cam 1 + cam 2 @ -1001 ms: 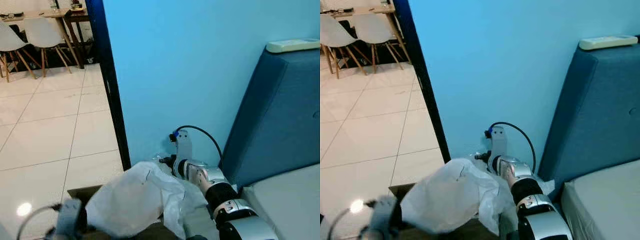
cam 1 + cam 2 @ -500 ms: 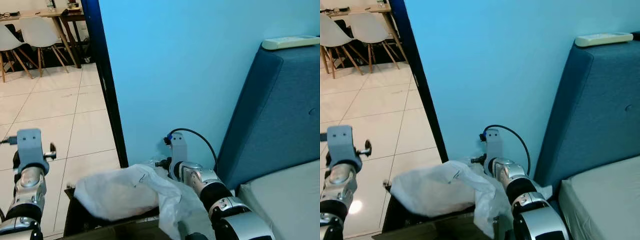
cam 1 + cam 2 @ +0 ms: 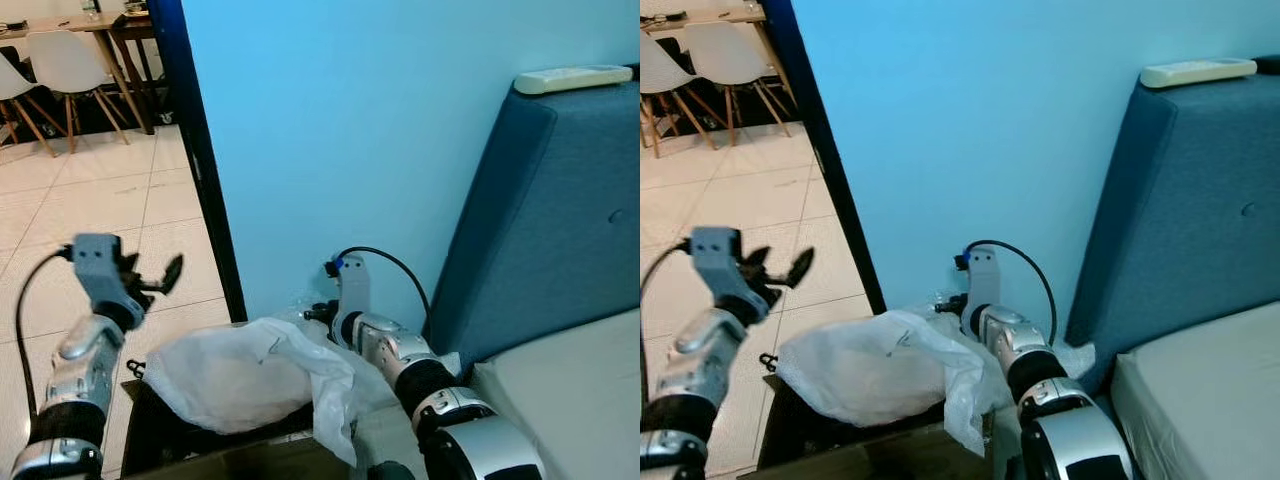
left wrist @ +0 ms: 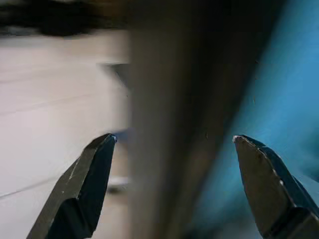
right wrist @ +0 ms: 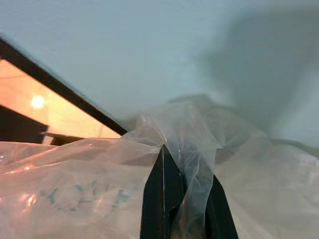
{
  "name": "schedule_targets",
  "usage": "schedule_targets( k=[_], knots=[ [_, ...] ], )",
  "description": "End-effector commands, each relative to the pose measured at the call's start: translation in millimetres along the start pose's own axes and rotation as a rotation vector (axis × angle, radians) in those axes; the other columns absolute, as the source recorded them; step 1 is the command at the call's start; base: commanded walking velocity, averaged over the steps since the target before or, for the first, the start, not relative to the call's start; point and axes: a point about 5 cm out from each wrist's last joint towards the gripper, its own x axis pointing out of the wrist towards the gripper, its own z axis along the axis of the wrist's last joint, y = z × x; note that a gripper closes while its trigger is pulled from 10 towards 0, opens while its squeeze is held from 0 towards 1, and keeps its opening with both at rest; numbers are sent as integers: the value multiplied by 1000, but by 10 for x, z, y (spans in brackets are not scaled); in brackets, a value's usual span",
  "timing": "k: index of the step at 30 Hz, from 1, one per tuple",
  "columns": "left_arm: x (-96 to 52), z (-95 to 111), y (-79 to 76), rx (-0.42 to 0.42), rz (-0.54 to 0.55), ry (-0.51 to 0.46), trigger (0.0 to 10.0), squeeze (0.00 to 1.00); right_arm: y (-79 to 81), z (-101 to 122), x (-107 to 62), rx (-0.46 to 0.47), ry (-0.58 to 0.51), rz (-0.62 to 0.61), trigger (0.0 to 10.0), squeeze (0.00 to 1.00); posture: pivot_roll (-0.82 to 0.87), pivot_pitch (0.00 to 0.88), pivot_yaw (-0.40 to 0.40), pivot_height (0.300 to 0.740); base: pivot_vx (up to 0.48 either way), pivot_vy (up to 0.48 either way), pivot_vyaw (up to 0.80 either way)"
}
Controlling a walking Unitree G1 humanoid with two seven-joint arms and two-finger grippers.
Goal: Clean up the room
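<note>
A crumpled white plastic bag [image 3: 240, 375] lies over a dark bin [image 3: 150, 432] at the foot of the blue wall. My right gripper [image 5: 185, 184] is shut on a fold of the bag's clear film. It sits at the bag's far edge [image 3: 318, 316], close to the wall, with its fingers mostly hidden by plastic. My left gripper [image 3: 155, 278] is raised above the tiled floor left of the bin. It stands open and empty [image 4: 174, 139] and faces the dark door frame, blurred in the left wrist view.
The dark door frame [image 3: 200, 150] edges the blue wall. A blue padded headboard [image 3: 540, 220] with a white remote [image 3: 570, 78] on top stands at the right, beside a mattress [image 3: 570, 390]. White chairs [image 3: 60, 60] and a table stand far off across the tiled floor.
My left arm has come up from low at the left and swung toward the door frame, fingers open. The right gripper keeps its hold on the bag. The camera shifted slightly.
</note>
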Motion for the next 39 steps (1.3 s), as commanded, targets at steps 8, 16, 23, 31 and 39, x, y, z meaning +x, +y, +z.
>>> schedule_targets(
  k=[8, 16, 23, 31, 39],
  knots=[
    [40, -227, -385, -16, -248, 114, 10000, 0, 114, 43, 27, 9, -33, 80, 10000, 0, -12, 44, -20, 615, 0, 0, 0],
    [-23, -373, -433, 117, -309, 283, 10000, 0, 115, 16, 32, -1, -24, 89, 10000, 0, -14, 45, -17, 615, 0, 0, 0],
    [-220, -383, -276, 246, -387, 441, 10000, 1000, 91, -7, 27, -8, -11, 81, 10000, 0, -13, 44, -18, 615, 0, 0, 0],
    [-392, -344, -151, 302, -431, 540, 10000, 1000, 64, -10, 20, -7, -10, 76, 10000, 0, -11, 40, -24, 615, 0, 0, 0],
    [-322, -424, -232, 303, -410, 497, 10000, 1000, 94, -23, 24, -14, -4, 102, 10000, 0, -10, 37, -26, 615, 0, 0, 0]
  ],
)
